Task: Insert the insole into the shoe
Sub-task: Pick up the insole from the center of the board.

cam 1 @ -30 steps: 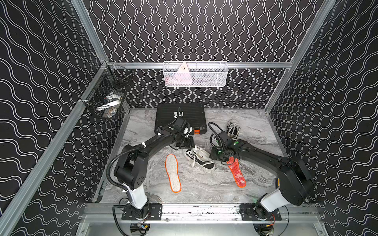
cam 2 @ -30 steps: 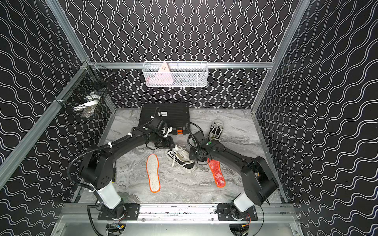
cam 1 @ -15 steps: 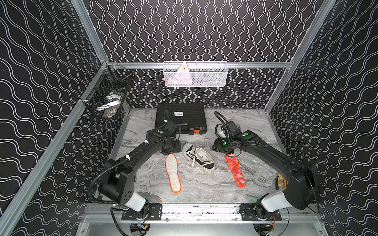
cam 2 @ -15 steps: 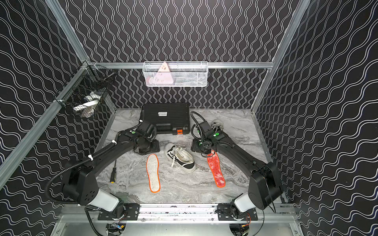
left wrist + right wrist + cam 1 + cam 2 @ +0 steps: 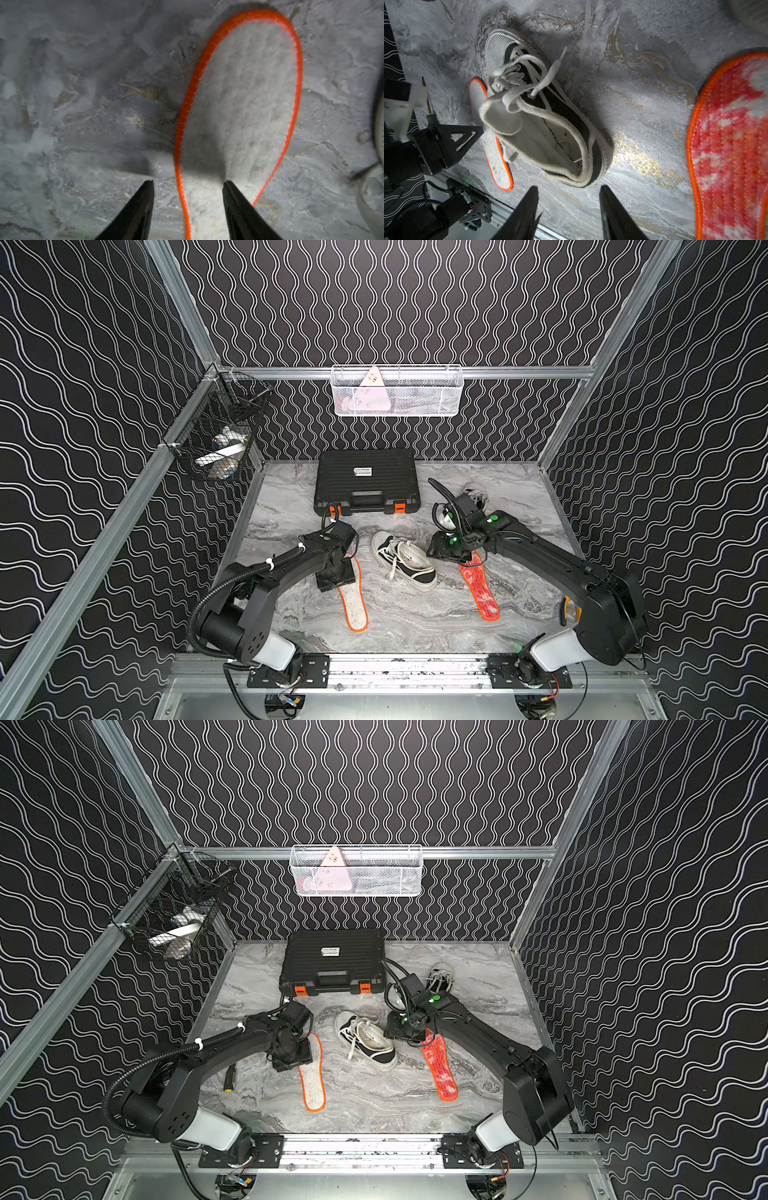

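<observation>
A black-and-white laced shoe (image 5: 405,560) (image 5: 368,1042) (image 5: 550,133) lies mid-table, its mouth empty. Left of it lies a white insole with an orange rim (image 5: 353,601) (image 5: 311,1081) (image 5: 239,93). To the shoe's right lies a red insole (image 5: 478,593) (image 5: 440,1073) (image 5: 733,145). My left gripper (image 5: 337,580) (image 5: 188,182) hangs open low over the white insole's rear end, one finger over the fleece, the other over bare table. My right gripper (image 5: 446,553) (image 5: 568,188) is open and holds nothing, its tips just short of the shoe's heel.
A black tool case (image 5: 365,481) sits at the back, with a second shoe (image 5: 476,495) beside it at the back right. A small yellow-and-black tool (image 5: 229,1077) lies near the left wall. A white wire basket (image 5: 397,391) and a black one (image 5: 220,439) hang on the walls.
My left arm has drawn back from beside the case and shoe toward the front, ending over the white insole. The right gripper lifted, then settled by the shoe's heel. Both jaws stand slightly wider.
</observation>
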Robot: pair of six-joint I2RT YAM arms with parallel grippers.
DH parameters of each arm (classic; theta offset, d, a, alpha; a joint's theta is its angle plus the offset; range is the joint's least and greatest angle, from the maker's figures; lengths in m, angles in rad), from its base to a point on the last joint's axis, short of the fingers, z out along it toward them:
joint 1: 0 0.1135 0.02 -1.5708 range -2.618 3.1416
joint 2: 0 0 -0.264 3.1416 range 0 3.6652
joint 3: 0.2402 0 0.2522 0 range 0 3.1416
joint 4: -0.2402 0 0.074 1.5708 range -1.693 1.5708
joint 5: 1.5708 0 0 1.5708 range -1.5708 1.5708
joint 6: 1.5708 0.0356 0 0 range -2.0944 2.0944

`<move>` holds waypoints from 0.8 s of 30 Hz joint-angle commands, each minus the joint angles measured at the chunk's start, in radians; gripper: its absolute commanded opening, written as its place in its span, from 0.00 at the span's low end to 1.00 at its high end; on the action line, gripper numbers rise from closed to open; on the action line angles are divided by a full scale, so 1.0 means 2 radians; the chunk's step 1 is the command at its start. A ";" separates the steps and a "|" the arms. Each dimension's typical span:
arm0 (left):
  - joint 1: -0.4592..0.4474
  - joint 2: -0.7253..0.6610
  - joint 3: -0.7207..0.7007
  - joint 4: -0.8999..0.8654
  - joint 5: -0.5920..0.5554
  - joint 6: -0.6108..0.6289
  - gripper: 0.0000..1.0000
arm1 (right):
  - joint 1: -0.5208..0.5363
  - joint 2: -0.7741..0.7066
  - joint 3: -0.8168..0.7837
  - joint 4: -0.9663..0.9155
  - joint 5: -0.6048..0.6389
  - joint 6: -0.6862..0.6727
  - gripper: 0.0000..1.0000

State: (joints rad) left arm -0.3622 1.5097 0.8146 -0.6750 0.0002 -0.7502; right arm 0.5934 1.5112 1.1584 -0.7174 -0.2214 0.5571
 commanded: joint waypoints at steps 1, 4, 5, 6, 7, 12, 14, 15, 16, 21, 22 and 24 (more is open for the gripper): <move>0.000 0.007 -0.014 0.037 -0.004 -0.018 0.56 | 0.001 0.002 0.005 0.009 -0.002 0.000 0.51; 0.000 0.021 -0.032 0.058 -0.005 -0.023 0.50 | 0.002 0.004 0.005 0.010 -0.005 0.000 0.50; 0.000 0.024 -0.035 0.060 -0.007 -0.024 0.47 | 0.002 0.005 0.005 0.010 -0.005 -0.001 0.51; 0.000 0.026 -0.039 0.062 -0.008 -0.027 0.43 | 0.002 0.006 0.006 0.010 -0.006 -0.001 0.50; 0.000 0.025 -0.043 0.063 -0.011 -0.032 0.38 | 0.002 0.007 0.008 0.008 -0.006 -0.002 0.50; -0.002 0.012 -0.063 0.069 -0.022 -0.051 0.18 | 0.002 0.009 0.013 0.007 -0.004 -0.005 0.50; -0.004 -0.003 -0.062 0.071 -0.024 -0.049 0.11 | 0.002 0.010 0.014 0.009 -0.008 -0.004 0.50; -0.004 -0.011 -0.057 0.066 -0.026 -0.045 0.08 | 0.003 0.010 0.014 0.010 -0.013 -0.005 0.50; -0.005 -0.021 -0.044 0.055 -0.028 -0.041 0.07 | 0.004 0.010 0.016 0.012 -0.021 -0.009 0.50; -0.010 -0.072 0.026 0.005 -0.024 -0.016 0.02 | 0.029 -0.001 0.028 0.048 -0.092 -0.016 0.50; -0.010 -0.082 0.040 -0.004 -0.020 -0.012 0.02 | 0.034 -0.002 0.027 0.063 -0.108 -0.005 0.50; -0.010 -0.097 0.061 -0.018 -0.011 -0.007 0.02 | 0.045 -0.003 0.025 0.100 -0.127 0.023 0.51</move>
State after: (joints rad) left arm -0.3809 1.3449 0.8959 -0.6273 -0.0238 -0.7879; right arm 0.6636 1.5120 1.2034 -0.6350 -0.3771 0.5465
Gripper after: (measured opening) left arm 0.100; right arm 0.506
